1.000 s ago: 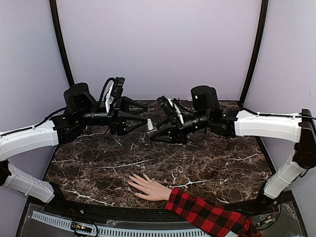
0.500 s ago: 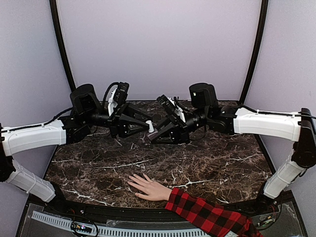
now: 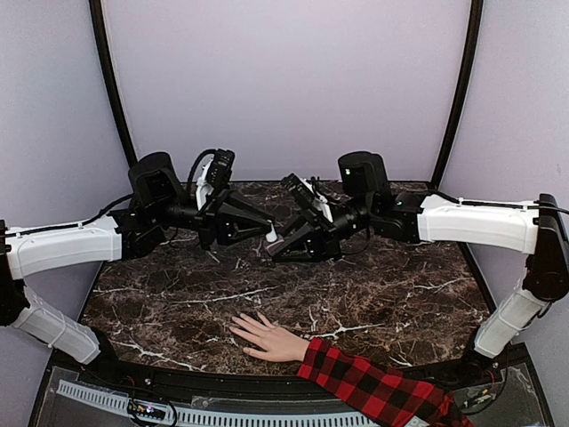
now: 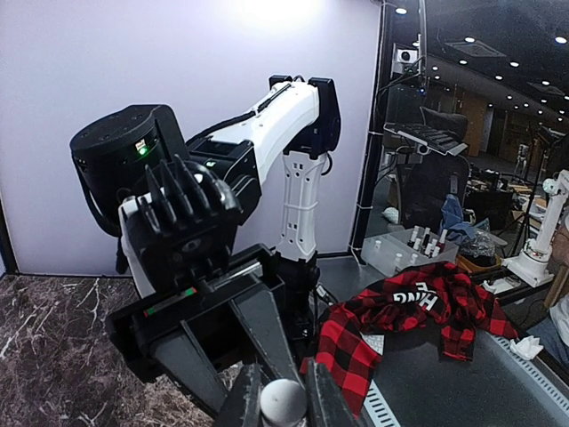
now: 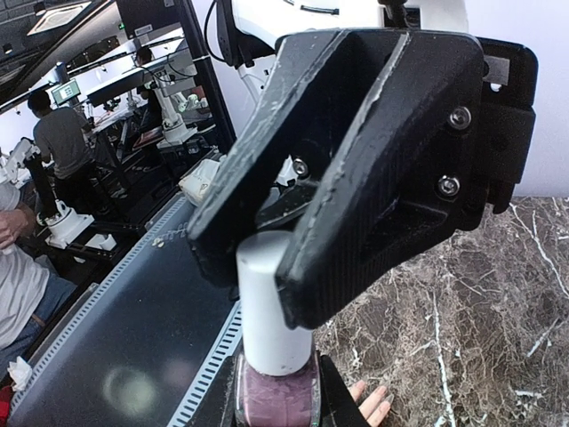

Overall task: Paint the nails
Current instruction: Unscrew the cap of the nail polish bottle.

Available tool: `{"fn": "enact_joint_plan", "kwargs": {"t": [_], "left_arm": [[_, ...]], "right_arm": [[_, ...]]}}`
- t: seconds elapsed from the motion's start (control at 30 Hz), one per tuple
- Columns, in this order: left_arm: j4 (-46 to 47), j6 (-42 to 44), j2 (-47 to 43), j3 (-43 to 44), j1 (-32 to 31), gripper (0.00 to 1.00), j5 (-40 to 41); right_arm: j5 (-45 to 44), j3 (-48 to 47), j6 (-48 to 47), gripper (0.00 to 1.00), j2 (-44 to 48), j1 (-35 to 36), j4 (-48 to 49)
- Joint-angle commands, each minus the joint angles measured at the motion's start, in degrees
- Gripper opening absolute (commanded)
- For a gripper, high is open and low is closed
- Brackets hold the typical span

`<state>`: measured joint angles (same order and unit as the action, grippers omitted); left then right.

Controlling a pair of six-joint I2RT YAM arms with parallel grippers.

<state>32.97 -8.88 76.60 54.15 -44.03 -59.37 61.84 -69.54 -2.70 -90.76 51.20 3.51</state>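
Observation:
A pale hand (image 3: 265, 338) with a red-and-black plaid sleeve (image 3: 373, 388) lies flat near the table's front edge. Its nails (image 5: 388, 397) are tiny, and only the fingertips show in the right wrist view. High above the table's far middle, both grippers meet on one polish bottle. My right gripper (image 3: 276, 244) (image 5: 277, 402) is shut on the bottle's purple glass body (image 5: 277, 393). My left gripper (image 3: 266, 233) (image 4: 283, 406) is shut on its white cap (image 5: 265, 311) (image 4: 283, 402), with one finger (image 5: 373, 169) on each side of it.
The dark marble table (image 3: 373, 285) stretches between the arms and the hand. In the left wrist view, a clear tray of polish bottles (image 4: 411, 249) stands beyond the table's edge, next to the plaid cloth (image 4: 400, 316). A perforated strip (image 3: 222, 416) runs along the front edge.
My left gripper has moved right toward the bottle and closed from wide open onto the white cap. The right gripper has kept its hold and barely shifted. The hand has stayed still.

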Motion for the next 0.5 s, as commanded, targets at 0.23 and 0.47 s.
{"fn": "enact_joint_plan", "kwargs": {"t": [0.23, 0.47], "left_arm": [[-3.8, 1.4, -1.3, -0.1, -0.6, 0.0, 9.1], [-5.7, 0.7, -0.9, 0.1, -0.5, 0.0, 20.1]], "right_arm": [[-14.6, -0.1, 2.0, 0.01, 1.0, -1.4, 4.7], [-23.9, -0.2, 2.7, 0.01, 0.9, -1.5, 5.1]]}}
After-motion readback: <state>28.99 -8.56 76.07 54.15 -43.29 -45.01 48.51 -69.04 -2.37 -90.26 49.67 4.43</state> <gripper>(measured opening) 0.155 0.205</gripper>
